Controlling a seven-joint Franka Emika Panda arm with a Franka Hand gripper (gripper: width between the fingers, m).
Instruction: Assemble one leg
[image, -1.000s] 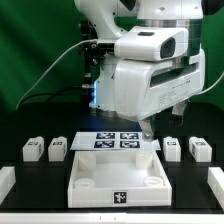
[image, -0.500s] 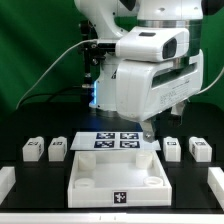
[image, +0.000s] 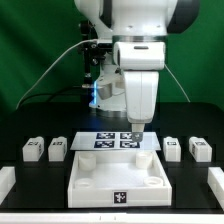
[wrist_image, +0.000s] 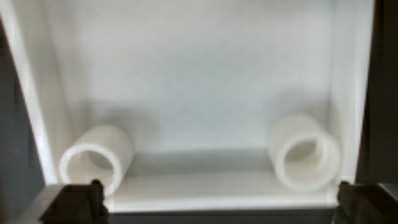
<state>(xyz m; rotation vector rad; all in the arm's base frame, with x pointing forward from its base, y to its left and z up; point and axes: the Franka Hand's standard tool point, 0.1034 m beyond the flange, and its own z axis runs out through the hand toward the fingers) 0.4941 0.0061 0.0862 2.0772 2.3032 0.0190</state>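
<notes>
Four legs (image: 33, 150) (image: 57, 149) (image: 172, 147) (image: 199, 149): chunky white blocks, marker-tagged faces; tool (image: 137, 130) jaws spread wide.

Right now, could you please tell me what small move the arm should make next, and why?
Probably shift the gripper left and down toward the white tray, at the exterior view's centre: it hovers open and empty by the tray, and all four legs sit loose, untouched.
</notes>
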